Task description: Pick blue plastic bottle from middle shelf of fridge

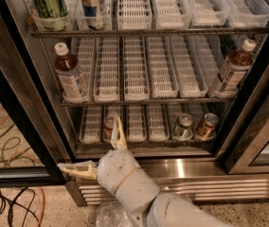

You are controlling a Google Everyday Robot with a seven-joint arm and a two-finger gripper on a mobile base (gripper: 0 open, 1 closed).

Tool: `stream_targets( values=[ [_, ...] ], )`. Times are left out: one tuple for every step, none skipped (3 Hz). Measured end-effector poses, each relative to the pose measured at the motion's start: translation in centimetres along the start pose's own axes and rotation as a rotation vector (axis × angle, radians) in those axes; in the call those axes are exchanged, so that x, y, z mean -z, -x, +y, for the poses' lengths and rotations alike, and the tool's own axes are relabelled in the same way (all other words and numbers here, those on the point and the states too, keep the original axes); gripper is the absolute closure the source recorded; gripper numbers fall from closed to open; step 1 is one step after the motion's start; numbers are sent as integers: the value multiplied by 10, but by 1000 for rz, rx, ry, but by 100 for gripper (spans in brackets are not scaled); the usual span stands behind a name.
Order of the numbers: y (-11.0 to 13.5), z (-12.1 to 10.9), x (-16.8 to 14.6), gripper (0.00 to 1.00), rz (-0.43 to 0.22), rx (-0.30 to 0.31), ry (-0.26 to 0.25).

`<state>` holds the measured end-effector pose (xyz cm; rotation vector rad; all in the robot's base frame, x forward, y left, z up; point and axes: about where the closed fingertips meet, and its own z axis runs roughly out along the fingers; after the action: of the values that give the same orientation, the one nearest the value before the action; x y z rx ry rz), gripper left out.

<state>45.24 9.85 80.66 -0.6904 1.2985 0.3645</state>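
Observation:
The fridge [260, 141] stands open in front of me. Its middle shelf [139, 100] is a wire rack carrying white slotted lane trays. The blue plastic bottle [71, 77], with brown drink, a white cap and a pale label, stands upright in the leftmost lane. A similar bottle [231, 69] stands in the rightmost lane. My gripper [89, 144] is open and empty. It is low, in front of the bottom shelf's left part, below and slightly right of the left bottle. One finger points up and the other points left.
The top shelf holds a green-labelled bottle [49, 3] and another bottle [92, 4]. Gold cans [205, 125] stand on the bottom shelf. One can [108, 126] sits just behind my upper finger. A louvred grille [205, 189] runs along the base. Cables [2, 131] lie on the floor at left.

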Motion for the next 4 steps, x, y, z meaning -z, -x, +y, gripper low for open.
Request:
stream_targets(
  values=[
    [7, 28, -9, 0, -73, -22, -9],
    [4, 47, -31, 0, -142, -36, -54],
    [17, 54, -35, 0, -194, -4, -59],
    [17, 53, -34, 0, -193, -3, -62]
  ],
)
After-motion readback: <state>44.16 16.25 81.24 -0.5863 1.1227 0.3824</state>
